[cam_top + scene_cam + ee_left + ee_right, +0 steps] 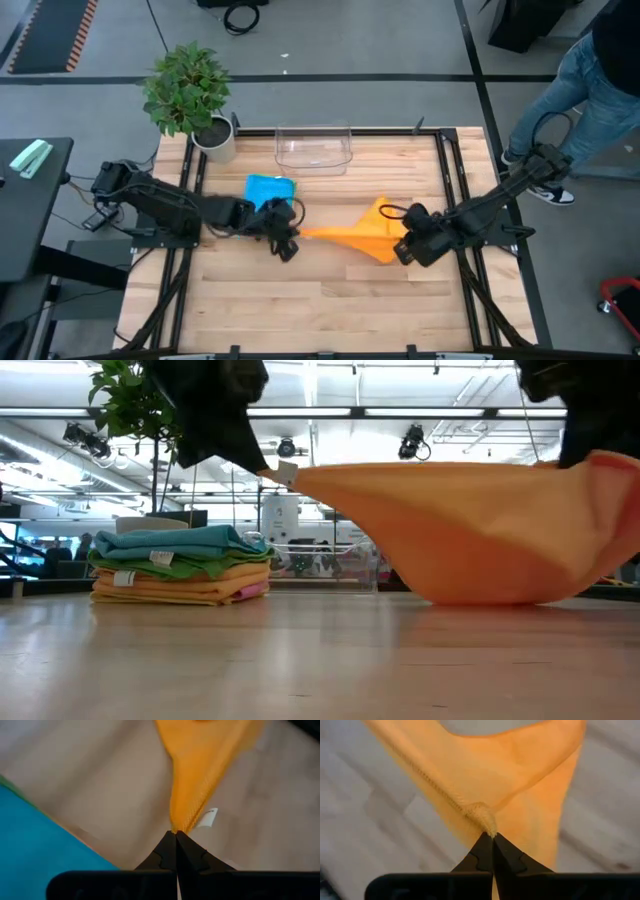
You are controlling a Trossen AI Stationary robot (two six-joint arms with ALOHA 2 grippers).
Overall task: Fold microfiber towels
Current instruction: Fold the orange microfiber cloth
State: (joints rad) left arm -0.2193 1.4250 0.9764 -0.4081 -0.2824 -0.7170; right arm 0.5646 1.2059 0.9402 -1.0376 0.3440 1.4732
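Both tools clamped on one orange towel, stretched above the counter.

The left tool [176, 834] is closed tight on one corner of the orange towel [352, 234], beside a small white tag [209, 818]; the right tool [493, 836] is pinched shut on a bunched corner at the opposite end. The cloth hangs between them, its sagging middle touching the counter [330, 290]. The other folded towels sit in a stack [180, 565], blue on top, near the clear bin [314, 146].
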